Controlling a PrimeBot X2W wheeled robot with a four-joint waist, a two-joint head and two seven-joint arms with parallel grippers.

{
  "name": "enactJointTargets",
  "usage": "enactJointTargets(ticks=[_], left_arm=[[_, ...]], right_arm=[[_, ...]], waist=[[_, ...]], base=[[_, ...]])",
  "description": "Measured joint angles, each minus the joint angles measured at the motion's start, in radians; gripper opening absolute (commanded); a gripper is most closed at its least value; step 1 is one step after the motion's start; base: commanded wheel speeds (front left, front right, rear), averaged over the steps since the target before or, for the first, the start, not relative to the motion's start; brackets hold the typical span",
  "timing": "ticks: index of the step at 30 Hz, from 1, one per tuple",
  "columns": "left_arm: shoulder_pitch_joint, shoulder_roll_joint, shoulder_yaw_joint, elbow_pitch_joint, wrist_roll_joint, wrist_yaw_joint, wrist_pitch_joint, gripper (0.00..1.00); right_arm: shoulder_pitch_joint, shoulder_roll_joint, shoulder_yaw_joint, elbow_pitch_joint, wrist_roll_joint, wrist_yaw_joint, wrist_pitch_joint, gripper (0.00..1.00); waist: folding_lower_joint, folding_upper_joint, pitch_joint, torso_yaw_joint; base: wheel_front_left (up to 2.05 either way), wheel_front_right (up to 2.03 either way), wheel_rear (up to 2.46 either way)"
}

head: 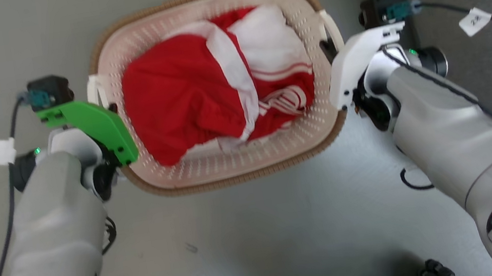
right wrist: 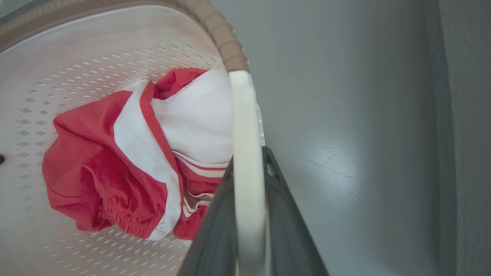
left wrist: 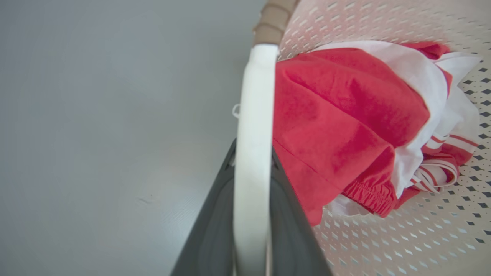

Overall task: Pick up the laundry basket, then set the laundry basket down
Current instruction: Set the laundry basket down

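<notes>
In the left wrist view the left claw (left wrist: 253, 153) runs off the bottom edge, and the left handle (left wrist: 253, 115) it clasps covers its inner pads. The right claw (right wrist: 248, 159) is cut likewise in the right wrist view, behind the right handle (right wrist: 245, 126). From the head, a green cover (head: 91, 125) and a white cover (head: 355, 66) hide both sets of fingers. The laundry basket (head: 239, 158) floor lies buried under red-and-white clothes (head: 170, 95). Print on a cable tag (head: 475, 20) includes a 2.
</notes>
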Motion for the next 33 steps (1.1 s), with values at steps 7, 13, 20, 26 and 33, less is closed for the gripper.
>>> enactJointTargets(ticks=[7, 13, 20, 26, 33], left_arm=[[-0.072, 0.006, 0.002, -0.013, 0.001, 0.0, -0.011, 0.0], [-0.109, 0.011, 0.003, -0.017, 0.003, 0.0, -0.031, 0.0], [-0.122, 0.011, 0.001, -0.003, 0.01, 0.0, -0.049, 0.0], [-0.14, 0.011, 0.0, 0.008, 0.013, -0.001, -0.058, 0.0], [-0.154, 0.009, -0.003, 0.027, 0.019, -0.009, -0.058, 0.0]], right_arm=[[-0.075, -0.013, 0.0, -0.005, -0.01, -0.007, -0.024, 0.0], [-0.111, -0.016, -0.002, -0.006, -0.019, -0.008, -0.044, 0.0], [-0.12, -0.013, 0.002, 0.003, -0.029, -0.007, -0.069, 0.0], [-0.141, -0.011, 0.001, 0.01, -0.034, -0.007, -0.09, 0.0], [-0.143, -0.005, -0.003, 0.028, -0.032, -0.003, -0.095, 0.0]], waist=[[0.0, 0.0, 0.092, 0.003], [0.0, 0.0, 0.153, 0.007], [0.0, 0.0, 0.21, 0.012], [-0.0001, 0.0, 0.228, 0.015], [-0.0001, 0.0, 0.243, 0.016]], base=[[0.0, 0.0, 0.0], [0.0, 0.0, 0.0], [0.0, 0.0, 0.0], [0.0, 0.0, 0.0], [0.0, 0.0, 0.0]])
